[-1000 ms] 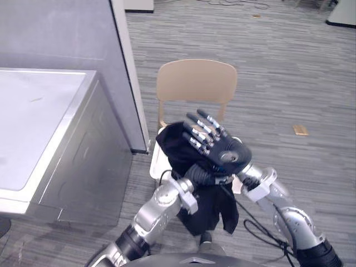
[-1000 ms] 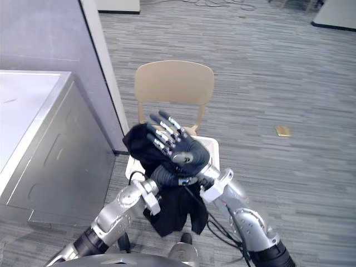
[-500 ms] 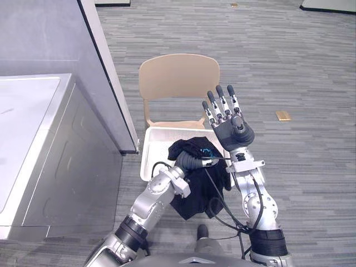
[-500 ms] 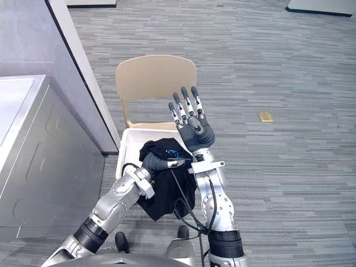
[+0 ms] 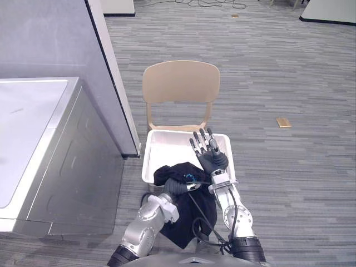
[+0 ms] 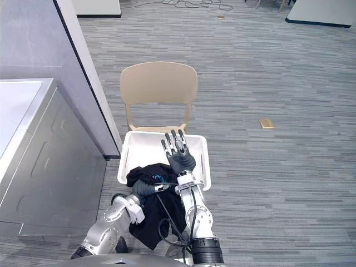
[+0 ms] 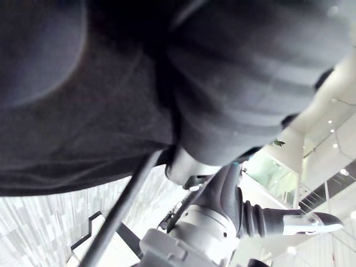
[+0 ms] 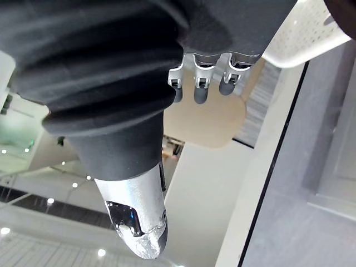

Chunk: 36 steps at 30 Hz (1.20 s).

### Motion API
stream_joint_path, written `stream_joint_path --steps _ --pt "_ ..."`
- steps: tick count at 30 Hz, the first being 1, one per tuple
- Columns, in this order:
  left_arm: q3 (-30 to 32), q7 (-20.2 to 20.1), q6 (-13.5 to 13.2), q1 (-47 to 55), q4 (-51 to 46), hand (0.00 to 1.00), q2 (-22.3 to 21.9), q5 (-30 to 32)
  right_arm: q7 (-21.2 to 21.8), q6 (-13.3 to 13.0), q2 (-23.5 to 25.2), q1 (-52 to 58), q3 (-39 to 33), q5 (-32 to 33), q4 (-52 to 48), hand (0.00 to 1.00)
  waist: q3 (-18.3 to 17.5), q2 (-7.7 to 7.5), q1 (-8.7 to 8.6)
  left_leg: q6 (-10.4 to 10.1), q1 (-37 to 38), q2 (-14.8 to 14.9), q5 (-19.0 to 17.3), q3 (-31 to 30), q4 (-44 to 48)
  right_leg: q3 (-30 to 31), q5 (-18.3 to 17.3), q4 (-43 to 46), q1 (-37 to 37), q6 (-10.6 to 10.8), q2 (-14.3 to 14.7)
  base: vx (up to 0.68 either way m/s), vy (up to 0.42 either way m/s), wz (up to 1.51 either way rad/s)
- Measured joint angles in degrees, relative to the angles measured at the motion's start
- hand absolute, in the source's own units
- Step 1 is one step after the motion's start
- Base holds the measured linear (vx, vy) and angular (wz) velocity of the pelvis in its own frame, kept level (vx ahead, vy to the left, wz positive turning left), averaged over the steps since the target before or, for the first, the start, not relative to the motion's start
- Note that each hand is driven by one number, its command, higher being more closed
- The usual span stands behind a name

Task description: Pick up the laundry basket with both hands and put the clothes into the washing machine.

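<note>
Grey carpet [image 5: 289, 67] is spreading around the laundry basket [image 5: 169, 149] | we are judging it stiff, light, best gripped at both side rims | dark clothes [image 5: 171, 172], soft and limp, are draping over its near rim and our left hand [image 5: 180, 187], hold untellable | right hand [image 5: 210, 159] is hovering above it, fingers straight, apart

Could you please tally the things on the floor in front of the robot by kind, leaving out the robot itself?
Chair: 1
Laundry basket: 1
Black garment: 1
Washing machine: 1
Small tan pieces on the floor: 2
Total: 6
</note>
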Motion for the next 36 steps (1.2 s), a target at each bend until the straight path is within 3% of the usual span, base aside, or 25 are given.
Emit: stream_joint_path --steps 5,13,36 --pt "0.5 0.0 0.9 1.2 2.2 1.00 -0.4 0.0 -2.7 0.0 0.5 -1.6 -1.2 0.0 5.7 0.00 -0.6 1.14 -0.04 0.0 -0.1 -0.1 0.0 -0.2 0.0 -0.2 0.4 -0.7 0.4 0.0 0.0 0.00 -0.002 0.01" --pt "0.8 0.0 0.9 1.3 2.5 1.00 -0.5 0.0 -2.9 0.0 0.6 -2.3 -1.2 0.0 7.3 0.00 -1.2 2.01 0.08 0.0 0.0 0.0 0.3 -1.1 0.0 -1.2 0.4 -0.7 1.1 0.0 0.0 -0.02 -0.009 0.06" --pt "1.0 0.0 0.9 0.7 1.8 1.00 -0.1 1.1 -2.9 0.0 0.1 -2.5 -1.1 0.0 6.2 0.00 -1.2 2.27 0.39 -0.1 0.4 0.0 0.1 -0.6 0.0 -0.6 0.4 -0.7 1.1 0.0 0.0 0.00 0.000 -0.01"
